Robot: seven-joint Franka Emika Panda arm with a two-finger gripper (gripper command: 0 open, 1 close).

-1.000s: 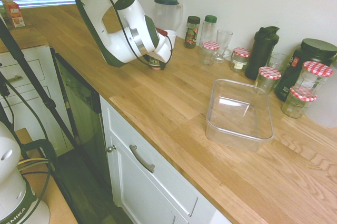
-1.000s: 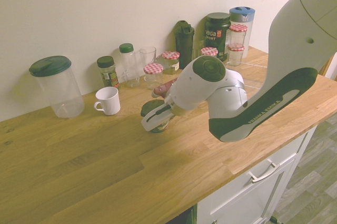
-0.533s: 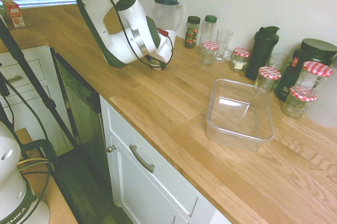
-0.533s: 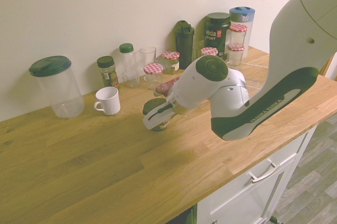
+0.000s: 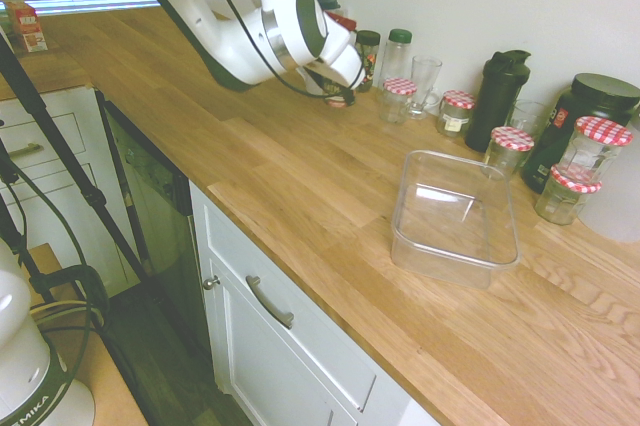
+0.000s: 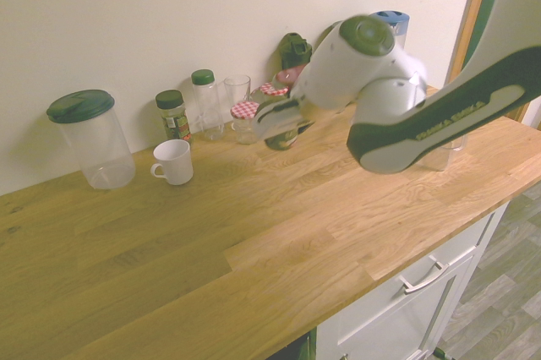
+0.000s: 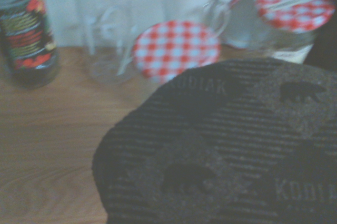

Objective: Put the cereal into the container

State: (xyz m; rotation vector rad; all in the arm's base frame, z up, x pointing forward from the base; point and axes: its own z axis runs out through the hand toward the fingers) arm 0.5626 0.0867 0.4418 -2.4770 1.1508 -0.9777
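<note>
A robot's hand (image 6: 277, 120) pinched the cereal (image 7: 226, 145), holding the dark-topped tub at a tilt above a wooden bench (image 5: 300, 206), near the glass jars with red-checked lids (image 5: 397, 101). The clear container (image 5: 440, 261) sat well apart from it on the same surface, while a white mug (image 6: 173, 162) stood beside a green-lidded pitcher (image 6: 93, 140).

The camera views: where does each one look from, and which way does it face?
First exterior: high above the counter's front, facing the wall; white arm at upper left, clear rectangular plastic tub ahead.
Second exterior: opposite side, facing the wall; arm enters from the right, white ceramic mug at left.
Wrist: on the arm, close over the dark, bear-patterned cereal lid.
Both exteriors share the clear, green-capped bottle.
</note>
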